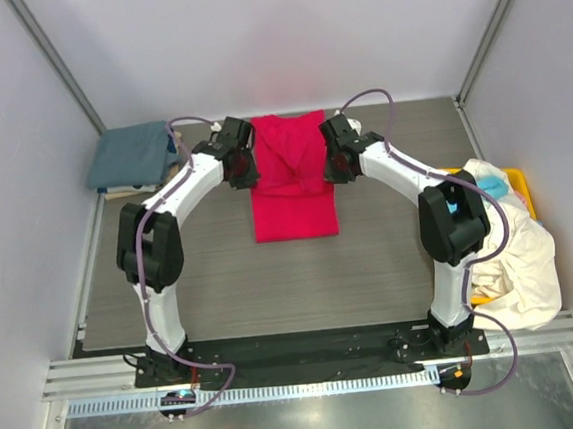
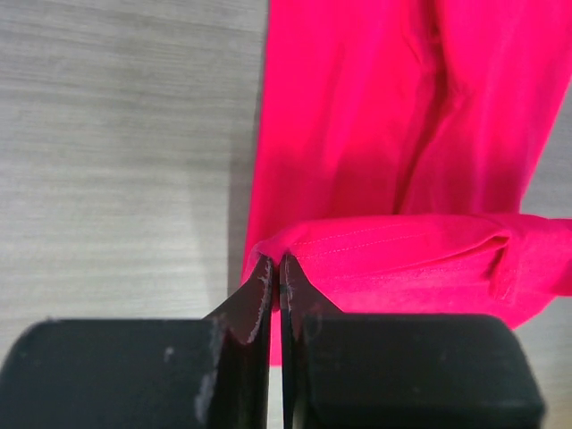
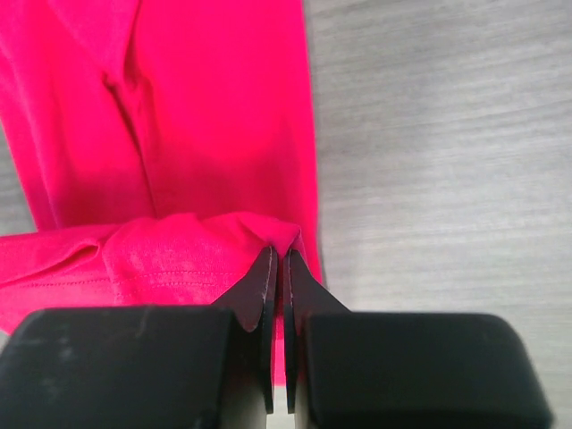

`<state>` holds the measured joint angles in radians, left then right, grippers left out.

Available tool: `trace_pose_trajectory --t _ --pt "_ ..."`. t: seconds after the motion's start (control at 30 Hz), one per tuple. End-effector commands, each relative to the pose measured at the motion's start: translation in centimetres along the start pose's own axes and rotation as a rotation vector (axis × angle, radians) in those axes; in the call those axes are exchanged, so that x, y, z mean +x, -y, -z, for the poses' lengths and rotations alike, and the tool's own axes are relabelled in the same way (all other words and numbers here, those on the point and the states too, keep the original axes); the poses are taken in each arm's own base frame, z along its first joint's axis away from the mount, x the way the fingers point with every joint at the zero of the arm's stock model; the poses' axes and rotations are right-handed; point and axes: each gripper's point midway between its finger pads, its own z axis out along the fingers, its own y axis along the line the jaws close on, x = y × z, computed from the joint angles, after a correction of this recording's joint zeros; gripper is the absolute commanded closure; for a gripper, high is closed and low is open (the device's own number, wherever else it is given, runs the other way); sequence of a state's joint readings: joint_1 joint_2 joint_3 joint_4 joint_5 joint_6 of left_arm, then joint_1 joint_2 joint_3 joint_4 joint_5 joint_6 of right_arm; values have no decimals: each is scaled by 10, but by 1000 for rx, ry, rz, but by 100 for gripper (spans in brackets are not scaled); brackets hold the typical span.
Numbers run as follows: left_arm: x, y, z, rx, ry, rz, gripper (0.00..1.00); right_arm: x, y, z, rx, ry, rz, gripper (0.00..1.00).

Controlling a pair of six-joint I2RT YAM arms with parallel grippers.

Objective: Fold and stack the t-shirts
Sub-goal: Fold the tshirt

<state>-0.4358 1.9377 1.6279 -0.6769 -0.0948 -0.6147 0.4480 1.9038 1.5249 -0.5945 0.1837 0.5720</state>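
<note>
A bright red-pink t-shirt (image 1: 292, 189) lies lengthwise in the middle of the table, its near part lifted and folding toward the far part. My left gripper (image 1: 239, 165) is shut on the shirt's left edge (image 2: 295, 250). My right gripper (image 1: 337, 160) is shut on its right edge (image 3: 268, 234). A folded slate blue-grey t-shirt (image 1: 131, 156) lies at the far left on a tan one (image 1: 129, 191). A heap of cream-white shirts (image 1: 515, 250) with a bit of cyan (image 1: 493, 185) sits at the right.
A yellow bin (image 1: 518, 192) holds the heap at the right edge. Grey walls and metal posts close the far side. The table's wood-grain top (image 1: 222, 280) shows between the arms in front of the red shirt.
</note>
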Motion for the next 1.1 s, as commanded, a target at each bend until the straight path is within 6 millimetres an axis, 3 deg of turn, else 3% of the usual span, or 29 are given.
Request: trace_pose_trajectory --t 0.0,0.1,0.13,0.17,0.2,0.23,0.27,0.3,0.33,0.37,0.4,0.47,0.5,0.53,0.57,0.6,0.63,0.67,0.7,0.73,0.8,0.87,0.93,0.97,1.0,1.07 --pt "-14 4 -3 20 -15 -14 97 -22 -9 -7 -31 19 8 99" --pt "-19 5 -25 14 -69 -7 92 -31 -8 -21 -20 10 -5 91" --pt "-37 14 -25 37 -42 -3 92 -34 -7 -24 -13 3 -13 87" --pt "-30 4 -45 6 -101 5 89 -52 -11 -23 -27 33 -31 69" --pt "-30 5 -54 13 -128 12 87 -53 -9 -35 -18 17 -28 55" --pt "-62 22 -44 70 -72 26 86 -62 -8 -39 -9 19 -33 46" --pt "-59 18 -68 94 -126 47 83 -76 -2 -42 5 28 -54 41" --pt "-65 21 -67 112 -138 71 67 -108 -10 -27 -20 78 -70 34" --pt "-104 36 -47 181 -47 91 56 -111 -9 -41 -23 58 -74 29" --pt "-118 27 -45 196 -38 138 50 -124 -10 -38 -34 73 -78 27" --pt "-127 31 -34 249 -38 186 40 -148 -8 -22 -49 108 -96 27" --pt "-143 20 -13 263 1 215 33 -162 -11 0 -78 144 -87 26" --pt "-168 25 31 292 119 197 31 -150 -5 0 -61 118 -73 26" --pt "-143 9 14 232 62 194 30 -144 -2 3 -57 111 -70 28" --pt "-137 3 19 215 69 193 30 -148 -5 36 -99 152 -72 30" --pt "-113 -8 8 186 35 198 31 -114 4 13 -92 98 -71 31" --pt "-113 -8 35 204 65 200 33 -99 -3 19 -129 97 -62 35" --pt "-102 -10 42 199 58 199 34 -92 -9 37 -177 115 -61 37" --pt "-95 -11 44 206 72 199 36 -57 -6 23 -190 49 -54 39" --pt "-68 -16 48 185 51 190 37 -36 -19 24 -211 20 -25 41" --pt "-32 -20 39 167 26 172 37 -3 -27 19 -205 -35 19 43" --pt "-15 -11 51 165 43 118 38 20 -46 18 -216 -60 78 43" --pt "12 -10 51 155 3 88 39 32 -52 7 -187 -70 106 44" --pt "15 -7 63 176 15 82 39 36 -56 3 -186 -79 111 44" --pt "26 -13 62 164 0 76 40 37 -62 1 -190 -79 117 44" --pt "35 -14 72 173 5 66 39 46 -64 -19 -172 -108 128 45"
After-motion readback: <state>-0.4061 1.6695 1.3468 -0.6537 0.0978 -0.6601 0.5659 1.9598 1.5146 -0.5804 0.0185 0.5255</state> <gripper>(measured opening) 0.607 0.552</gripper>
